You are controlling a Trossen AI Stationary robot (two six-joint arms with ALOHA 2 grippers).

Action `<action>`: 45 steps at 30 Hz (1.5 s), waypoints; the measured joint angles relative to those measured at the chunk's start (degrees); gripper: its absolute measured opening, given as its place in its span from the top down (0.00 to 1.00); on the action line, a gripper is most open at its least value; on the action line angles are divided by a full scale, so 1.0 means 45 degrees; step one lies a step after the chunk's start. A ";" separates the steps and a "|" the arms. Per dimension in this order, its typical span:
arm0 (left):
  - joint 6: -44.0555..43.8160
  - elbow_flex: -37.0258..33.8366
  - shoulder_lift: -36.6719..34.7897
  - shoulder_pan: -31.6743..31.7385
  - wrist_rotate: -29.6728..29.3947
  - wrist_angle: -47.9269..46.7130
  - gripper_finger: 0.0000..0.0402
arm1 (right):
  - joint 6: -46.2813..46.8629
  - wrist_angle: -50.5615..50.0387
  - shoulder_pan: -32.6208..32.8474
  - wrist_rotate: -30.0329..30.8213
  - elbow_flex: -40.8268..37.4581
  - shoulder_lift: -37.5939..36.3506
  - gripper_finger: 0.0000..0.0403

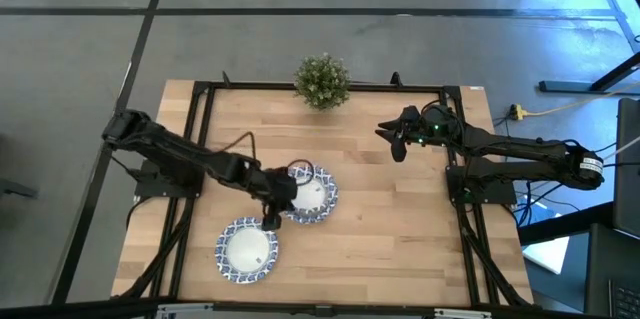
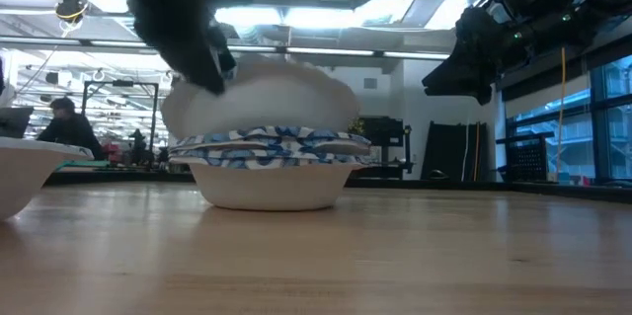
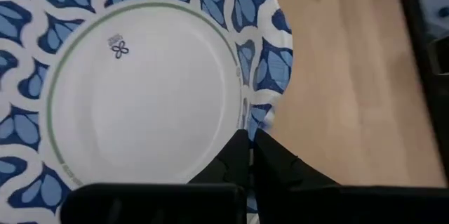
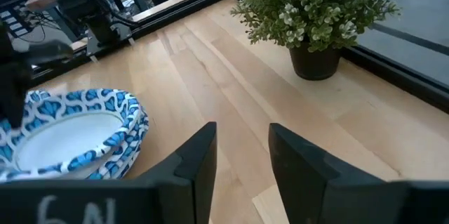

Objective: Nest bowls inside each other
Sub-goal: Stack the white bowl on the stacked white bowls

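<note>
A stack of blue-and-white rimmed bowls (image 1: 322, 207) (image 2: 267, 172) stands on its base at the table's middle. Another bowl (image 1: 306, 193) (image 2: 262, 98) sits tilted above that stack, with my left gripper (image 1: 272, 202) (image 3: 248, 134) shut on it from the stack's left. Whether it touches the stack does not show. A further bowl (image 1: 247, 249) (image 2: 15, 177) rests on the table, nearer the near-left corner. My right gripper (image 1: 398, 144) (image 4: 242, 140) is open and hovers off to the right of the stack, touching nothing. My left gripper pinches the tilted bowl by its patterned rim (image 3: 254, 115), one finger on the inner side and one on the outer. The fingers come from the table's left, slanting down. The bowl is held tilted over the stack, white inside facing the wrist camera.
A small green potted plant (image 1: 322, 81) (image 4: 316, 13) stands at the middle of the far edge. A black frame (image 1: 200, 119) borders the wooden table. Bare wood (image 1: 400, 229) lies right of the stack and toward the near right.
</note>
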 joint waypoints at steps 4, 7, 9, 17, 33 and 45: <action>-0.0097 -0.0001 0.0674 -0.0193 -0.0504 0.0285 0.99 | 0.0183 -0.0019 0.0041 0.0000 0.0000 0.0000 0.67; -0.0250 -0.0001 0.1015 -0.0186 -0.0381 0.0364 0.99 | 0.0354 -0.0088 0.0049 0.0000 0.0000 0.0000 0.67; -0.0384 -0.0001 0.1094 -0.0186 -0.0336 0.0373 0.99 | 0.0372 -0.0149 0.0044 0.0000 0.0000 0.0000 0.67; -0.0434 -0.0006 0.0971 -0.0154 -0.0263 0.1581 0.89 | 0.0367 -0.0243 0.0044 0.0000 0.0000 0.0000 0.67; 0.0767 -0.0017 0.0293 -0.0156 0.0356 0.2872 0.79 | 0.0338 -0.0592 0.0044 -0.0005 0.0000 -0.0005 0.67; 0.1660 -0.0018 -0.3698 -0.0162 -0.0183 0.0790 0.79 | 0.0362 -0.1282 0.0049 -0.0450 0.0000 -0.0005 0.67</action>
